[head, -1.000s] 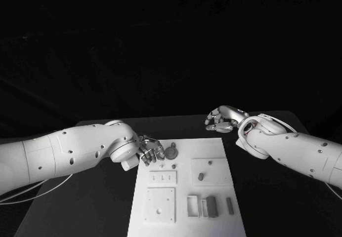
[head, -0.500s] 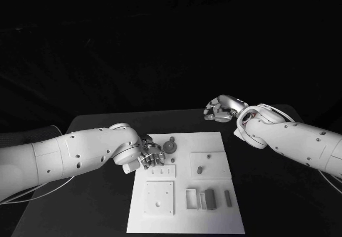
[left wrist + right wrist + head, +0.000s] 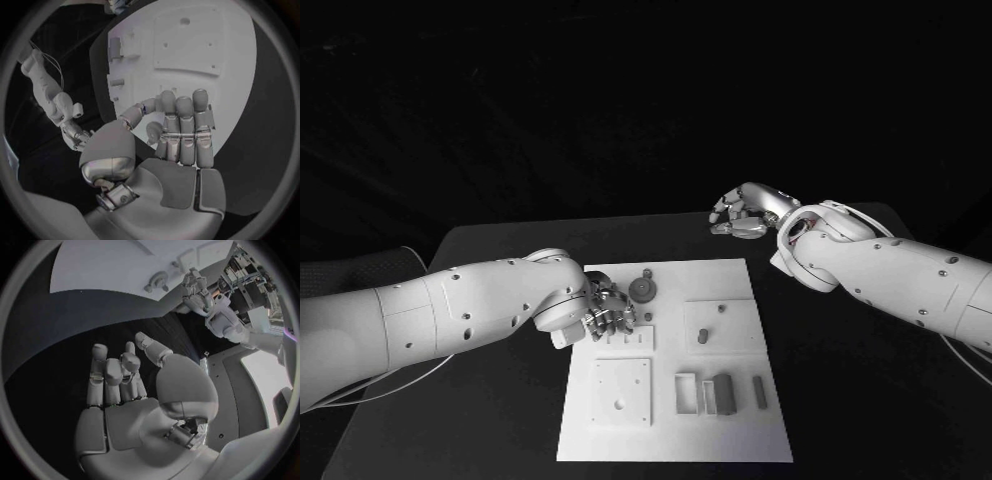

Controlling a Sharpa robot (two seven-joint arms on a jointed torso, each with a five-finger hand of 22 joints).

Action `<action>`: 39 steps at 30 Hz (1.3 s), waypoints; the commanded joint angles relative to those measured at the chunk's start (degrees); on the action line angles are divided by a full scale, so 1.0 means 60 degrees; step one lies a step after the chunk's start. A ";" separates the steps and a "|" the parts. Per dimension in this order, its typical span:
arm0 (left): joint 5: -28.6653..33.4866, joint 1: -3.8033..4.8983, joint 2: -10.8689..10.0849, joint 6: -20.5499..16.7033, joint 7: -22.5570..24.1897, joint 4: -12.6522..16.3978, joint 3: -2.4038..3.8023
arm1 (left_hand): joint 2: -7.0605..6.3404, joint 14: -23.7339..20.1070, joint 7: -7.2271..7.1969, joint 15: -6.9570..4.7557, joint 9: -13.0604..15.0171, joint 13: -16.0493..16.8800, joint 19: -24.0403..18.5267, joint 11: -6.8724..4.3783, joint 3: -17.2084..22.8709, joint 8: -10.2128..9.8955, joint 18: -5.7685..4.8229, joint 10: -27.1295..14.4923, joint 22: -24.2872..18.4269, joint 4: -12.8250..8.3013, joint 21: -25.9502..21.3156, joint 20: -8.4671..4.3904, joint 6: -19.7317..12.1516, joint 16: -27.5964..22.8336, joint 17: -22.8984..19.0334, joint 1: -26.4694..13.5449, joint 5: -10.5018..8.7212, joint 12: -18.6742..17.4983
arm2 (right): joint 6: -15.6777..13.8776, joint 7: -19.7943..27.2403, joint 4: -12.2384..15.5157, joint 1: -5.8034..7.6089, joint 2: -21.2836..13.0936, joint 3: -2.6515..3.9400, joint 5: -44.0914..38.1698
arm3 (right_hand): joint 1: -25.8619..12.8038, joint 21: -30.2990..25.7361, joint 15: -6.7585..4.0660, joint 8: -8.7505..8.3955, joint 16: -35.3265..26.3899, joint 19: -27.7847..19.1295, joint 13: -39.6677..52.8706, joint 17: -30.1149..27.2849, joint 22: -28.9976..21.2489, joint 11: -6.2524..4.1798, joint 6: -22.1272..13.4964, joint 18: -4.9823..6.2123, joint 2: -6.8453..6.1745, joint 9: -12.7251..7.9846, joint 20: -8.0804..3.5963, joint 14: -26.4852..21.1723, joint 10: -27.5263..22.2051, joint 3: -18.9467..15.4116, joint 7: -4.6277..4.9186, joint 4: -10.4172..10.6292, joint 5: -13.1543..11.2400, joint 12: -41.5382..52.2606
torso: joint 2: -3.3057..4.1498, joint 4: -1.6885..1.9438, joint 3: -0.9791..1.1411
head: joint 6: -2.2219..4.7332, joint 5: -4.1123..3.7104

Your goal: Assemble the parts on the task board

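Black worktop (image 3: 488,400) carries task board (image 3: 668,445): white rectangular plate at its centre with raised square panels and slots. Grey parts: round piece (image 3: 643,290) near board's far edge, small peg (image 3: 704,335) mid-board, bars (image 3: 724,394) in slots at near end. Left hand (image 3: 603,312) over board's left edge, fingers curled; whether pinching anything hard to make out. Right hand (image 3: 744,212) beyond board's far right corner, fingers apart, empty.

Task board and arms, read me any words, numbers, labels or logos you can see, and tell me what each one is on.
None can be read.
Task board: plain white, no print visible.
Left hand and right hand: bare metal, no markings legible.
The shelves at the edge of the right wrist view are too small and blurred to read.
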 commanded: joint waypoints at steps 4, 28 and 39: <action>-0.0612 -0.0008 0.0033 0.0371 -0.0124 -0.0006 0.0005 | 0.0077 -0.0001 -0.1187 -0.0079 0.0787 0.0009 0.0091 -0.0230 0.0263 0.0477 0.0264 -0.0172 0.0041 0.0180 0.0087 -0.0023 0.1239 0.0126 -0.0056 0.0087 0.0134 0.0086 | 0.0070 0.0108 0.0046 0.0003 0.0011 0.0011 0.0006 | 0.0015 -0.0021 -0.0021 -0.0063 -0.0052 0.0000 -0.0014 -0.0014 0.0142 0.0005 -0.0046 -0.0017 -0.0048 -0.0008 -0.0039 -0.0034 -0.0076 0.0051 0.0043 -0.0018 0.0044 -0.0057 | -0.0003 -0.0004 0.0005 | -0.0086 0.0010; -0.1322 -0.0109 0.0075 0.0511 -0.0184 -0.0002 0.0004 | 0.0099 0.0012 -0.1225 -0.0111 0.0852 -0.0014 0.0134 -0.0273 0.0246 0.0590 0.0257 -0.0163 0.0183 0.0171 0.0178 -0.0062 0.1257 0.0372 -0.0230 0.0054 0.0218 0.0266 | 0.0143 0.0086 0.0110 0.0002 0.0043 0.0011 0.0006 | 0.0001 -0.0025 -0.0017 -0.0079 -0.0055 -0.0003 -0.0017 -0.0017 0.0143 0.0010 -0.0055 -0.0017 -0.0046 -0.0009 -0.0030 -0.0038 -0.0080 0.0050 0.0048 -0.0001 0.0041 -0.0060 | 0.0006 -0.0011 0.0008 | -0.0205 -0.0050; -0.1381 -0.0284 0.0200 0.0337 -0.0176 -0.0095 0.0005 | 0.0097 -0.0009 -0.1226 -0.0100 0.0854 -0.0027 0.0110 -0.0269 0.0242 0.0604 0.0251 -0.0171 0.0197 0.0186 0.0176 -0.0058 0.1257 0.0406 -0.0269 0.0028 0.0208 0.0287 | 0.0145 0.0078 0.0117 0.0002 0.0055 0.0011 0.0006 | 0.0003 -0.0026 -0.0015 -0.0089 -0.0056 -0.0005 -0.0017 -0.0019 0.0144 0.0012 -0.0062 -0.0017 -0.0049 -0.0010 -0.0028 -0.0040 -0.0082 0.0052 0.0051 -0.0002 0.0042 -0.0062 | 0.0010 -0.0009 0.0011 | -0.0238 -0.0129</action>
